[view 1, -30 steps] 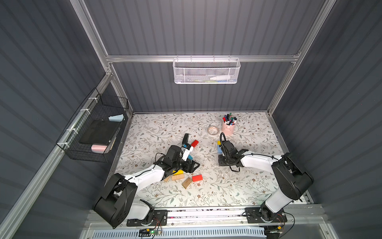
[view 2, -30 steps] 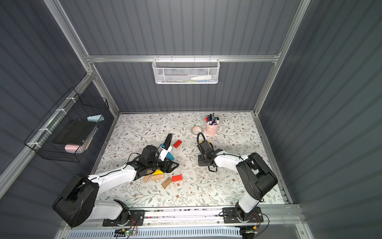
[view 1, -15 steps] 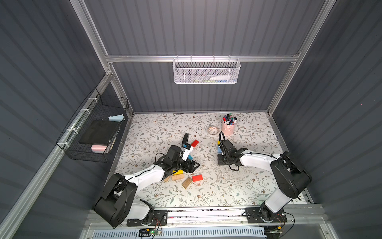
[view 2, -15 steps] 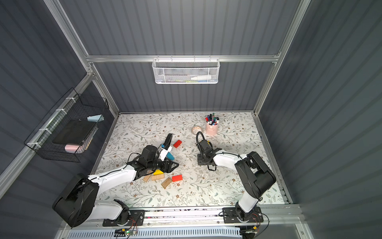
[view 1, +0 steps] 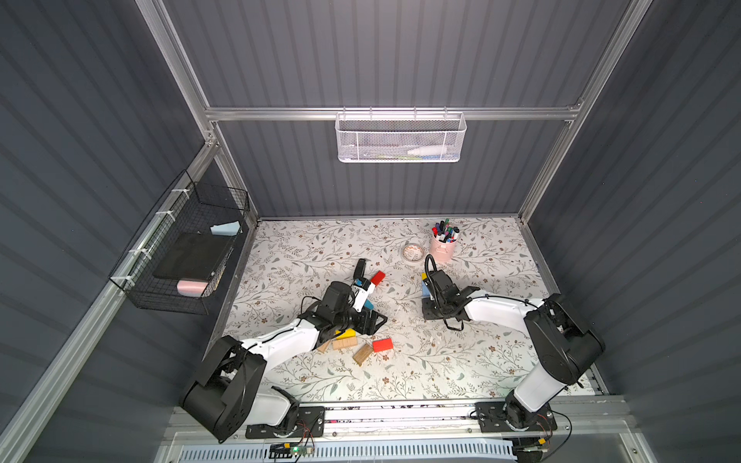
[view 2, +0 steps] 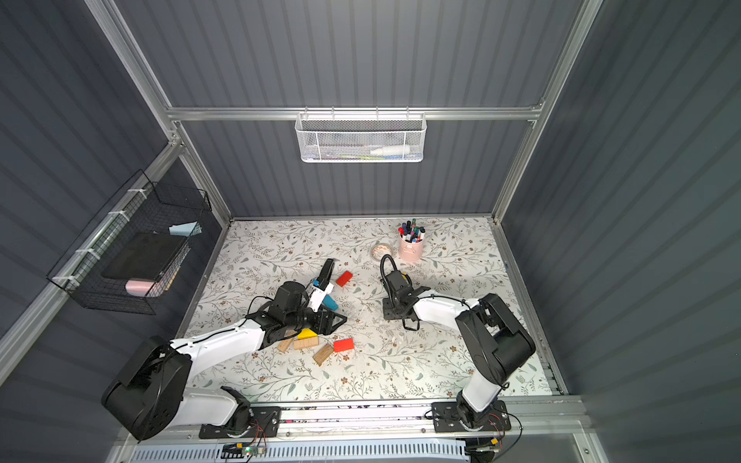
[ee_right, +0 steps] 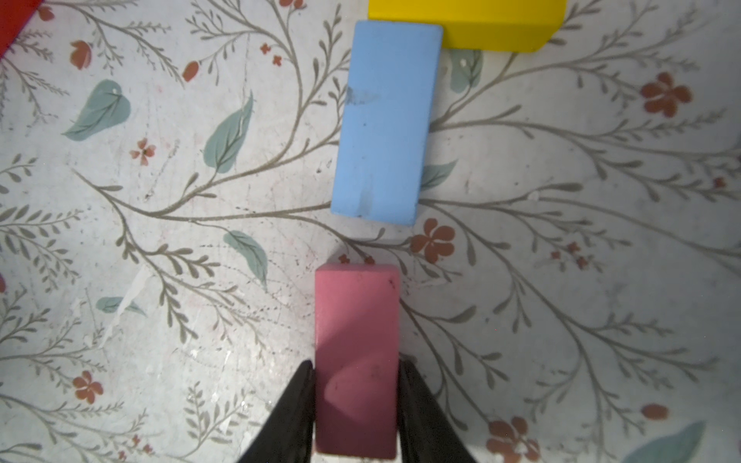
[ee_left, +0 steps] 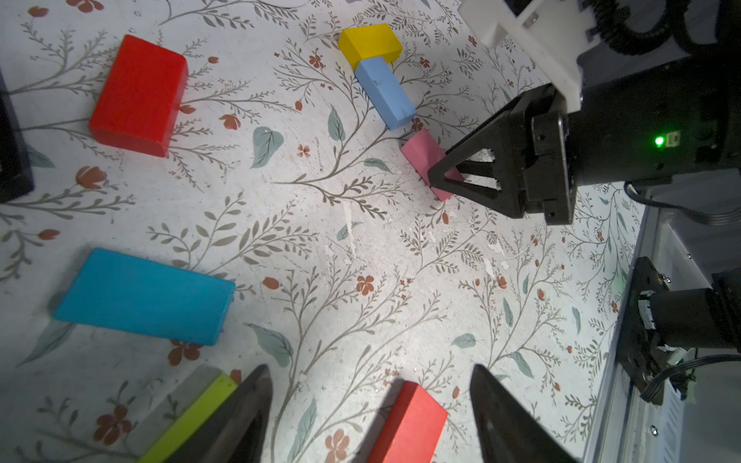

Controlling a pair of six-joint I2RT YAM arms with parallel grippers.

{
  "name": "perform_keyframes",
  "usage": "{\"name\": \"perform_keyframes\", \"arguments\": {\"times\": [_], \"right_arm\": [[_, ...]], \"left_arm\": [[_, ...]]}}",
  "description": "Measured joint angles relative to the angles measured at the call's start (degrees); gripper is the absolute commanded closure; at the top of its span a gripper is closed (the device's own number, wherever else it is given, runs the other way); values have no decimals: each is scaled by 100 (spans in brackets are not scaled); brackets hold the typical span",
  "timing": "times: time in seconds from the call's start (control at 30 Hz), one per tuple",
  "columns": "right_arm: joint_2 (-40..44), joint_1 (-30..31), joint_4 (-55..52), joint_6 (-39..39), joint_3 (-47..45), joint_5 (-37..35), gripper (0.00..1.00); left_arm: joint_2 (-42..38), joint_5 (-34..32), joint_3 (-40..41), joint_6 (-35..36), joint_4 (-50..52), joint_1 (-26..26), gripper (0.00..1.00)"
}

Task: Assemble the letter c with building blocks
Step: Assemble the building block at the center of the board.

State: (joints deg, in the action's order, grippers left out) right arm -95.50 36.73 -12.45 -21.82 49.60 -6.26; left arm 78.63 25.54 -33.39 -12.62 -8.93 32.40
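Observation:
Held flat on the table, a pink block (ee_right: 357, 360) sits in my right gripper (ee_right: 357, 366), which is shut on it. It stands in line with a light blue block (ee_right: 387, 120), a small gap apart, and that one touches a yellow block (ee_right: 465, 24). In a top view my right gripper (view 1: 428, 309) covers the pink block. My left gripper (ee_left: 369, 371) hangs open over a red block (ee_left: 409, 425), beside a lime green one (ee_left: 188, 417), a teal one (ee_left: 146, 296) and another red one (ee_left: 138, 96). Plain wooden blocks (view 1: 344, 343) lie by my left gripper (view 1: 373, 320).
A black stapler (view 1: 359, 267) lies behind the left arm. At the back right stand a pink cup of markers (view 1: 443, 248) and a small bowl (view 1: 414, 252). A white mesh basket (view 1: 401, 136) and a black wire basket (view 1: 188, 248) hang on the walls.
My right arm has shifted slightly to the left with the pink block. The left arm has not moved.

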Motion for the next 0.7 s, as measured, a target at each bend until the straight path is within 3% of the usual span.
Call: {"name": "perform_keyframes", "arguments": {"times": [0.7], "right_arm": [[-55,0,-96,0,98,-114,68]], "left_arm": [[-48,0,0,2,2,0,24]]}}
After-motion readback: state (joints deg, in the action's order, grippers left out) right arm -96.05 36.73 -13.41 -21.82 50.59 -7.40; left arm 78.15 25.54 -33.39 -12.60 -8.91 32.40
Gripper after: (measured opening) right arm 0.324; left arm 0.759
